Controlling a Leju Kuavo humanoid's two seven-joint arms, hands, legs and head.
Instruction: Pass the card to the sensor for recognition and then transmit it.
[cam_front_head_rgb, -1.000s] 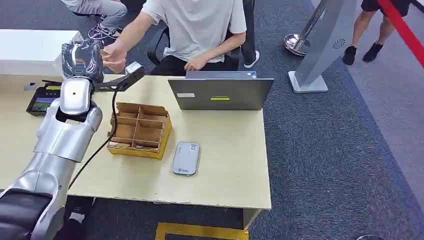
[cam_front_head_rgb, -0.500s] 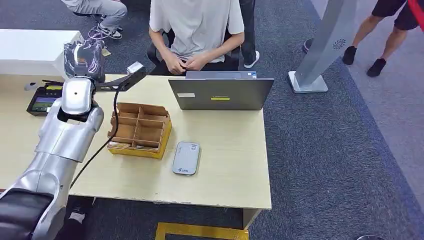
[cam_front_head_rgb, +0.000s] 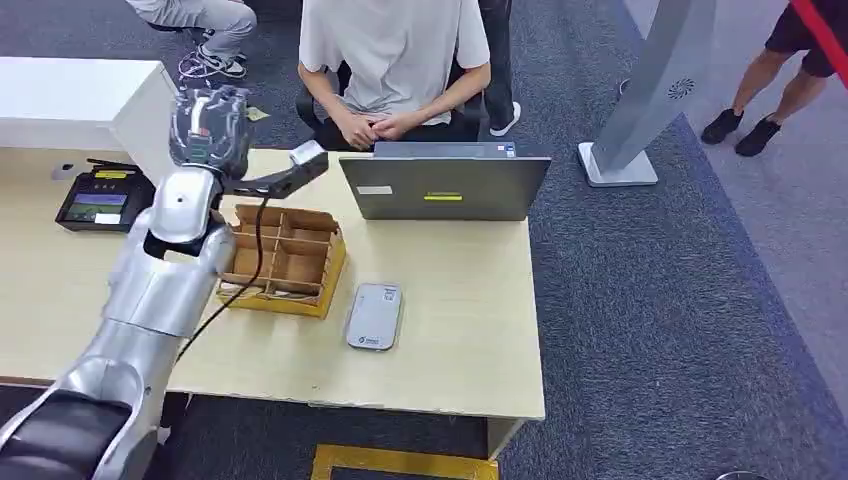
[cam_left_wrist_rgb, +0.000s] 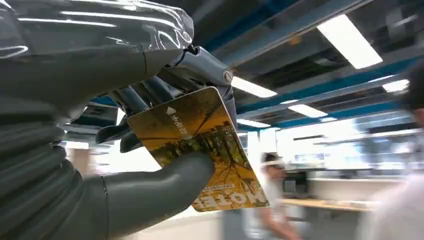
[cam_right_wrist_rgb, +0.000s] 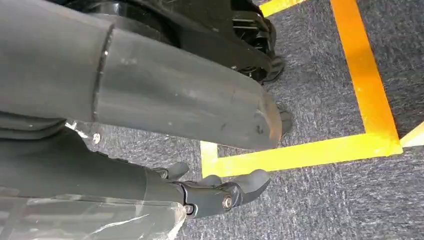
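My left hand (cam_left_wrist_rgb: 150, 145) holds the card (cam_left_wrist_rgb: 200, 150), a yellow-brown one with white lettering, pinched between the thick thumb and the darker fingers (cam_left_wrist_rgb: 130, 100); in the left wrist view it sticks out past the thumb with ceiling lights behind it. From the head camera I see that same left hand (cam_front_head_rgb: 210, 130) raised over the far edge of the table (cam_front_head_rgb: 450, 300), at about 10 o'clock in my view, its back toward me so only a corner of the card shows there. Just at 3 o'clock of the hand a small grey sensor head (cam_front_head_rgb: 305, 158) sits on a black arm. At 9 o'clock of the hand lies a black card reader (cam_front_head_rgb: 100, 200) with a lit screen. Toward 5 o'clock stands a divided cardboard box (cam_front_head_rgb: 285, 260), and beyond it a flat grey device (cam_front_head_rgb: 374, 315). A grey laptop (cam_front_head_rgb: 445, 185) stands at 3 o'clock, with a seated person (cam_front_head_rgb: 390, 60) behind it, hands together. My right hand (cam_right_wrist_rgb: 220, 192) hangs over dark carpet (cam_right_wrist_rgb: 325, 210) crossed by yellow tape (cam_right_wrist_rgb: 300, 155), fingers loosely apart, holding nothing.
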